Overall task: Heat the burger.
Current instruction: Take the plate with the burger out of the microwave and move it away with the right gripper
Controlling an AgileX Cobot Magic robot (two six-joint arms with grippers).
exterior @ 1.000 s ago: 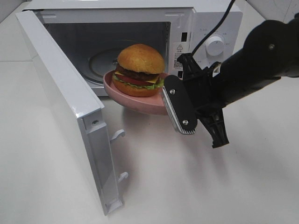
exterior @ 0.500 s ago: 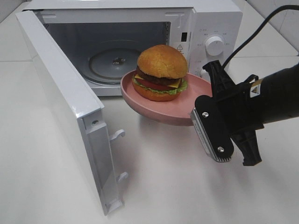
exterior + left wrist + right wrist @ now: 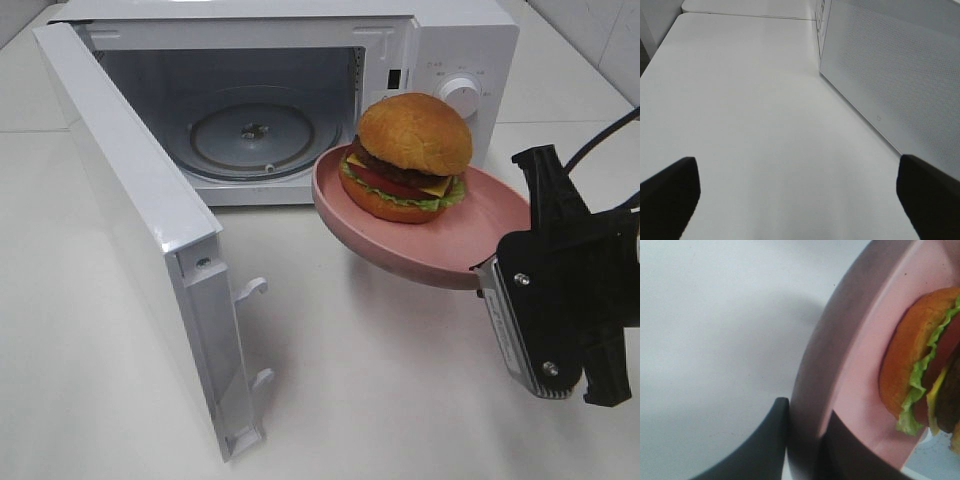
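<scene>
1. The burger [image 3: 412,158] looks soft, stacked and light, loose on the pink plate [image 3: 470,240]; gripping the plate rim seems wiser than squeezing the bun.
2. It rides in the air just outside the open microwave [image 3: 250,100], toward the plate's far side from the right claw [image 3: 805,440], which pinches the near rim.
3. The left claw [image 3: 800,195] stands wide, holding nothing, over the bare surface [image 3: 750,100].

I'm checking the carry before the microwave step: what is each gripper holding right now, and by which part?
The right gripper pinches the pink plate by its rim, the burger riding on it. The left gripper is open and holds nothing.
</scene>
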